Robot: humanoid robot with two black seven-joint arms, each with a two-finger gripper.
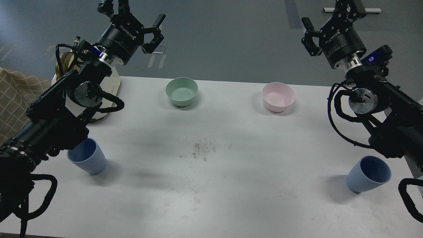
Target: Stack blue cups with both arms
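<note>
White table (pixel 211 185), two blue cups (pixel 87 160) (pixel 368 174) standing at opposite ends, one per arm; left gripper (pixel 138 19) raised, fingers spread and empty; right gripper (pixel 330 19) probably open too, hard to tell.

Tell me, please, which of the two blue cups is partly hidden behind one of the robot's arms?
The blue cup on the left: the left arm covers part of its rim. The blue cup on the right shows whole, clear of the right arm.

Black cabled arms (pixel 59 109), silver discs
</note>
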